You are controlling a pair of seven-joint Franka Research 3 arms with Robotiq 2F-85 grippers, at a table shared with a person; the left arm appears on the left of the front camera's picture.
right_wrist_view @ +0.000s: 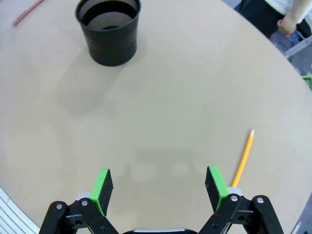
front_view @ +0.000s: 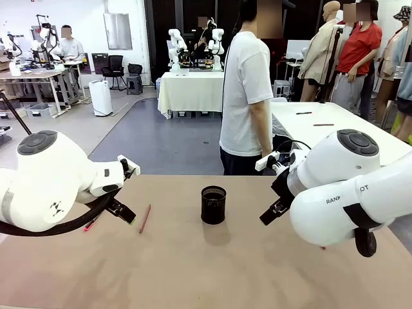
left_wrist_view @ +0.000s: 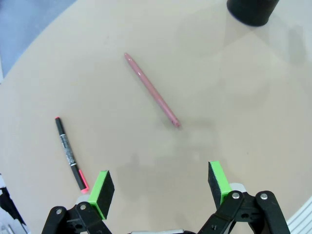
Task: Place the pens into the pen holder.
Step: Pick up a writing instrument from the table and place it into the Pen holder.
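The black mesh pen holder [front_view: 213, 205] stands upright at the table's middle, also in the left wrist view [left_wrist_view: 252, 9] and the right wrist view [right_wrist_view: 109, 29]. A red-brown pen [front_view: 144, 218] [left_wrist_view: 151, 90] lies flat to its left, just ahead of my open left gripper [front_view: 123, 212] [left_wrist_view: 161, 187]. A black pen with pink-red ends [left_wrist_view: 70, 153] lies beside that gripper's left finger. A yellow pencil [right_wrist_view: 243, 158] lies next to the right finger of my open right gripper [front_view: 271, 212] [right_wrist_view: 158, 187]. Both grippers hover above the tabletop with nothing between their fingers.
A person [front_view: 248, 96] in a white shirt stands at the table's far edge, one hand [right_wrist_view: 287, 22] hanging by that edge. The beige table [front_view: 206, 270] has a straight far rim. My two bulky white arms flank the holder.
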